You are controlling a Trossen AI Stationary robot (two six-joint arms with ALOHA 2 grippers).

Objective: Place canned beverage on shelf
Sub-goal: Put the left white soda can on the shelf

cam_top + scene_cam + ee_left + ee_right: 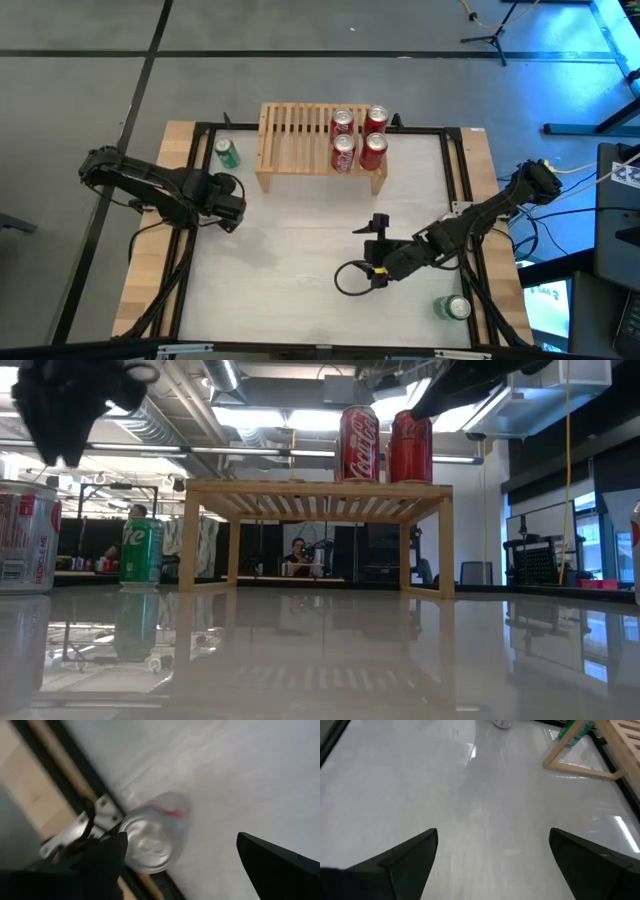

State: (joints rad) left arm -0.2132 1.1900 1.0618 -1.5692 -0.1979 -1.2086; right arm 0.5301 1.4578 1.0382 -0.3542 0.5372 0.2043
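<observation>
One can (150, 842) beneath left claw (182, 865).

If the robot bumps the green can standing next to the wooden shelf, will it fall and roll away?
Probably, if bumped high. The green can stands upright, taller than wide, so it may tip. Its round sides would likely roll on the glossy table, which looks slippery. The shelf beside it might stop it.

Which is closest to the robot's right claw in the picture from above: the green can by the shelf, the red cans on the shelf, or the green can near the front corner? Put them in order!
From the open right gripper, mid-table:
1. Green can near the front corner, on the right arm's side.
2. Red cans, on the shelf's right end at the back. Nearly as close as the first, so that ranking is tentative.
3. Green can by the shelf, at the back left.
</observation>
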